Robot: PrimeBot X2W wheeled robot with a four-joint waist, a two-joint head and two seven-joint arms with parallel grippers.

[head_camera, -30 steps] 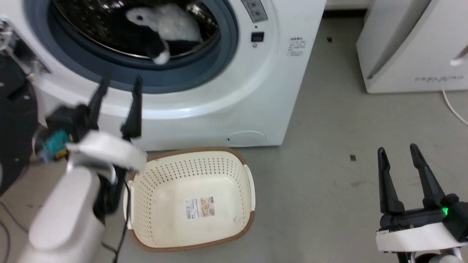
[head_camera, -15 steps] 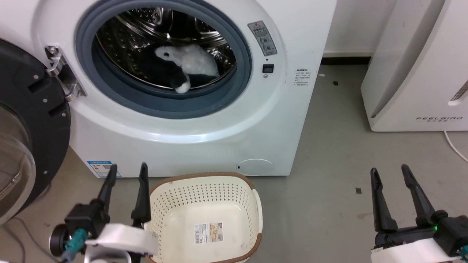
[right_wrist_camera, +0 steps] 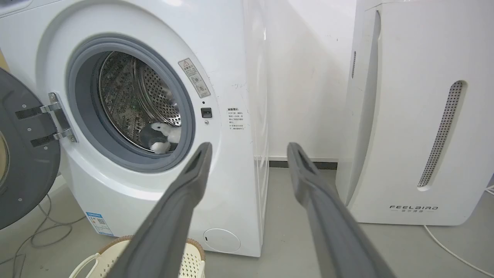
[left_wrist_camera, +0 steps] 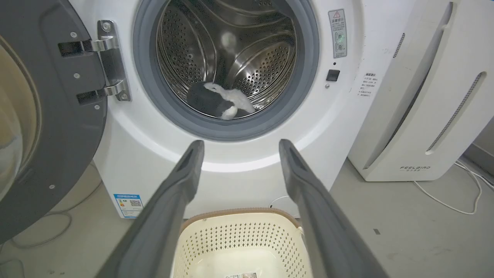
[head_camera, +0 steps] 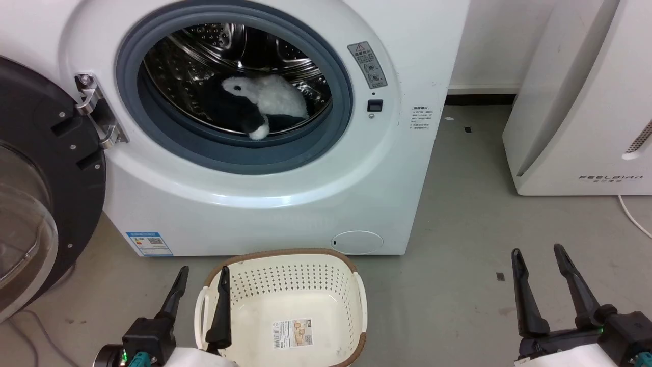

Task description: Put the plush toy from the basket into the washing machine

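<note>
The panda plush toy (head_camera: 260, 104) lies inside the steel drum of the washing machine (head_camera: 285, 204), whose black-rimmed door (head_camera: 35, 199) stands swung open to the left. In the wrist views the plush toy (left_wrist_camera: 220, 101) (right_wrist_camera: 161, 136) rests low in the drum. The cream basket (head_camera: 285, 285) sits on the floor before the machine with just a paper label on its bottom. My left gripper (head_camera: 202, 276) is open over the basket's left rim, holding nothing. My right gripper (head_camera: 539, 254) is open above bare floor at the lower right.
A white FEELBIRD appliance (head_camera: 586, 102) stands to the right of the washer, with a white cable (head_camera: 631, 214) on the floor beside it. Grey floor (head_camera: 458, 229) lies between washer, appliance and right gripper. Cables trail under the open door.
The head camera has tilted up and back, so more of the washer front shows. My left arm has drawn back a little and is over the basket's left rim, gripper still open.
</note>
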